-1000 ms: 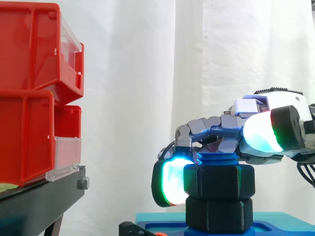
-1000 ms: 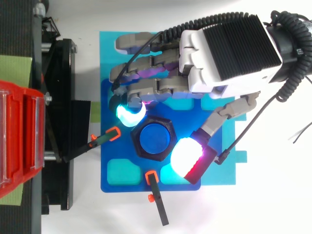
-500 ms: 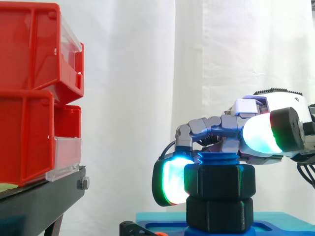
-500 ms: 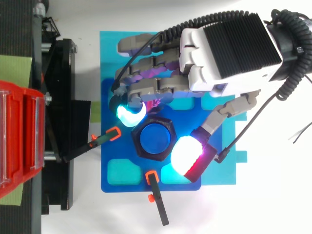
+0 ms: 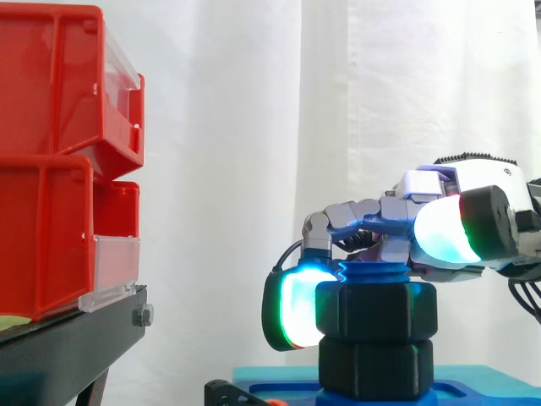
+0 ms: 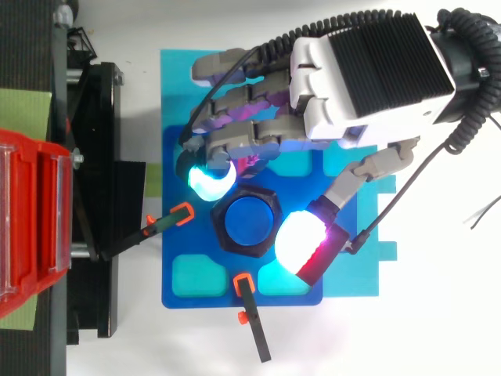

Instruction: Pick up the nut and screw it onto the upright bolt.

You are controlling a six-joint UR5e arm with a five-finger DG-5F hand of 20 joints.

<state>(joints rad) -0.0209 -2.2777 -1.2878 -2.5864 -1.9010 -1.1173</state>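
Clamping the nut [image 5: 376,311] between curled fingers, the robot hand [image 6: 368,78] reaches in from the top view's upper right; the nut sits on the vertical bolt [image 6: 248,220], lower centre

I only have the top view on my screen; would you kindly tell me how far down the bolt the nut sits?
Observer: From the side, the nut is near the top of the bolt; a few blue threads show above it.
Operator: Thank you. Is there anything underneath it that I cannot see from above?
Observer: Yes, a second black nut sits directly beneath it on the same bolt.
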